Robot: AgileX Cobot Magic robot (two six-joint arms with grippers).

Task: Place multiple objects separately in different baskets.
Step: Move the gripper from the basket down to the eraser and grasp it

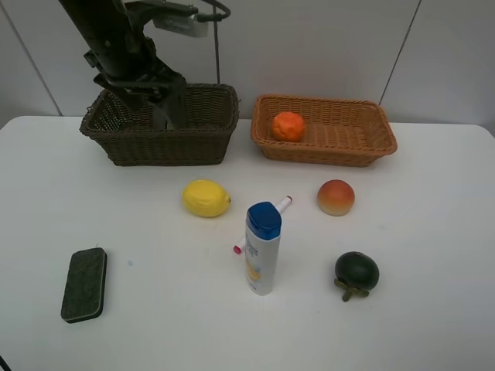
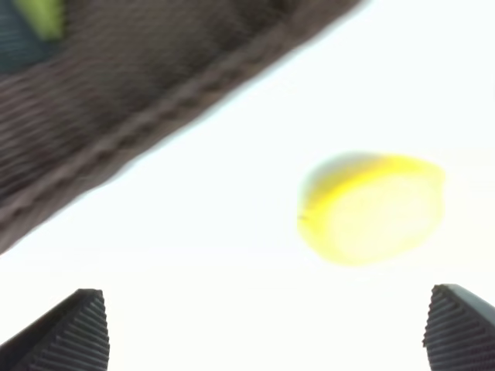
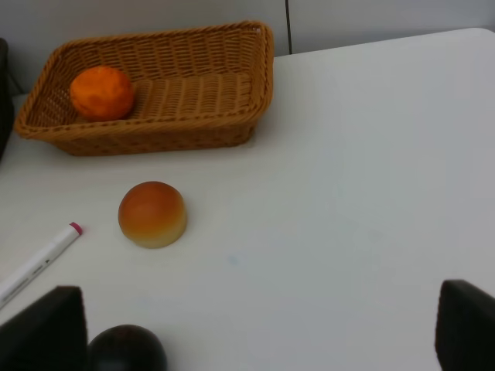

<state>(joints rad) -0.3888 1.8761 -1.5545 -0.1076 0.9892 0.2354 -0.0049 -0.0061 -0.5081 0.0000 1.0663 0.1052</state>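
My left gripper (image 1: 164, 108) hangs open over the dark brown basket (image 1: 170, 147), holding nothing. Its wrist view shows the basket's rim (image 2: 139, 100), a blurred green patch (image 2: 35, 19) inside and the lemon (image 2: 371, 207) beyond. The orange (image 1: 288, 126) lies in the light tan basket (image 1: 363, 143). On the table are the lemon (image 1: 206, 198), peach (image 1: 336, 197), mangosteen (image 1: 356, 273), upright blue-capped bottle (image 1: 262, 247), the marker (image 1: 274, 209) behind it and the eraser (image 1: 84, 284). My right gripper (image 3: 255, 332) is open and empty, well away from the mangosteen (image 3: 128, 349) and peach (image 3: 152, 214).
The white table (image 1: 433, 232) ends at a grey wall just behind both baskets. The left arm's dark links (image 1: 108, 39) rise above the brown basket. The right arm is outside the exterior high view.
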